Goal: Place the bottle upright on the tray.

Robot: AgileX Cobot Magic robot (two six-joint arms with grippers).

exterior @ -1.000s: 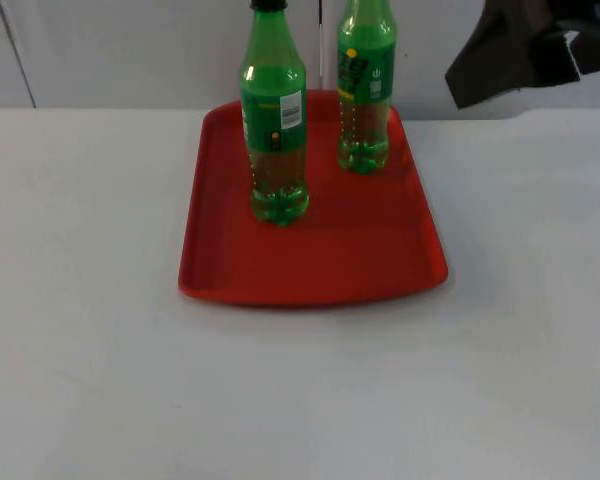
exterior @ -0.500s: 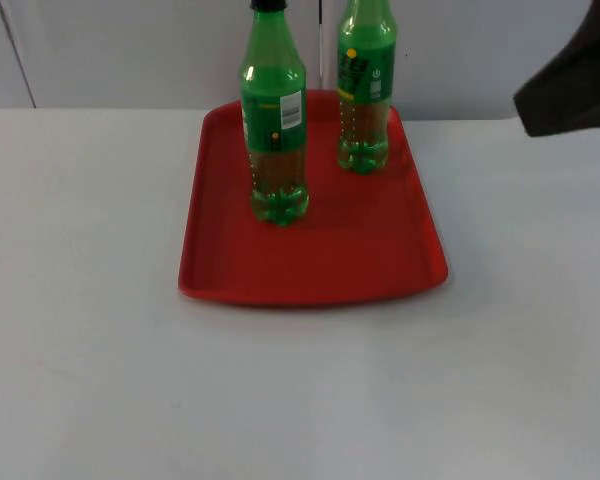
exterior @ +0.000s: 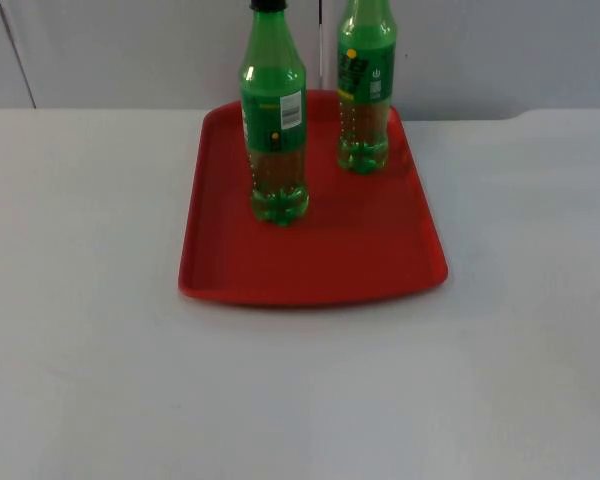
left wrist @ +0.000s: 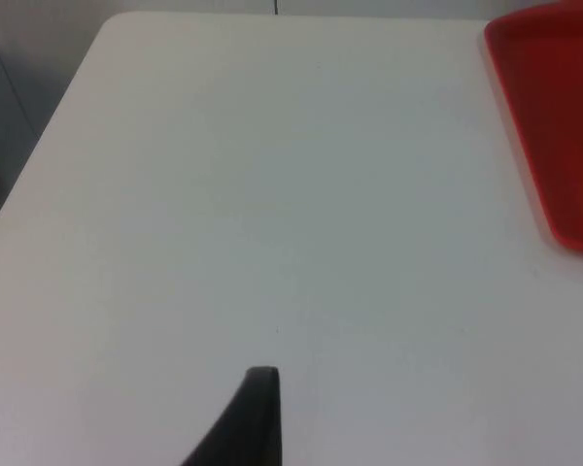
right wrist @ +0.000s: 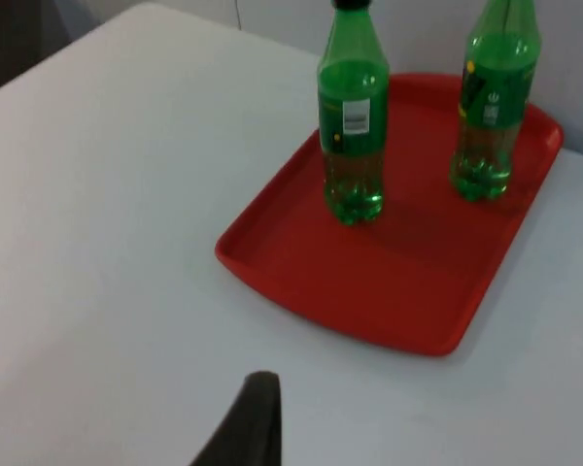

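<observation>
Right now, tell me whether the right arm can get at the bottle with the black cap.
Probably yes: the black-capped bottle stands upright on the red tray, apart from the other bottle, with open table toward the right gripper.

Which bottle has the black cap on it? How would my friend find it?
Look for the red tray on the white table. Two green bottles stand upright on it. The one you want stands nearer the tray's middle, and it has a black cap and a white label patch; the other bottle stands by the far rim.
</observation>
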